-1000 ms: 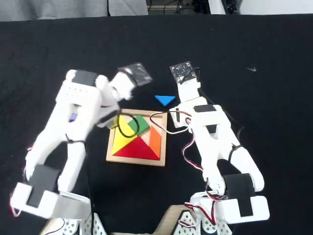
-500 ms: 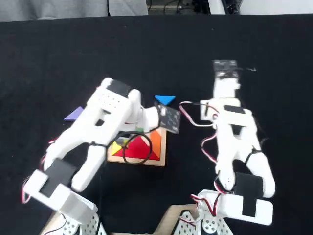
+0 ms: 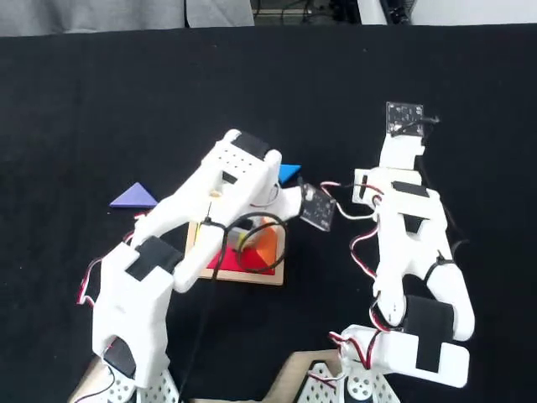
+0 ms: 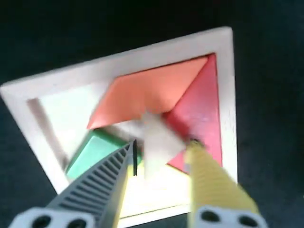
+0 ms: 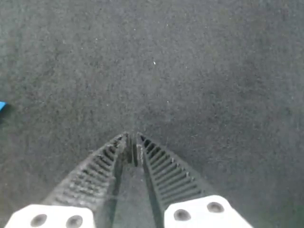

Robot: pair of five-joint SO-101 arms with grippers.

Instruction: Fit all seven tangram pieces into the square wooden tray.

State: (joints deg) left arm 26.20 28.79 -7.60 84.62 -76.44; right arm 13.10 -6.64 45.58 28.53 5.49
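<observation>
Swung right across the tray [image 3: 243, 278]: left arm [image 3: 239, 168]; left gripper [image 4: 161, 148] now hangs over it, jaws parted, letting go of a small pale triangle. Backed off: right gripper [image 5: 133, 141], closed on nothing. The blue triangle [image 3: 289, 173] sits just beyond tray's far edge, left arm nearer

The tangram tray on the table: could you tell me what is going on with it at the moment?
The left gripper hangs open over the square wooden tray, above the orange piece, red piece and green piece lying inside it. A purple triangle and a blue triangle lie outside the tray on the black table, so the puzzle is not yet complete. The right gripper is shut, over the table away from the tray.
</observation>
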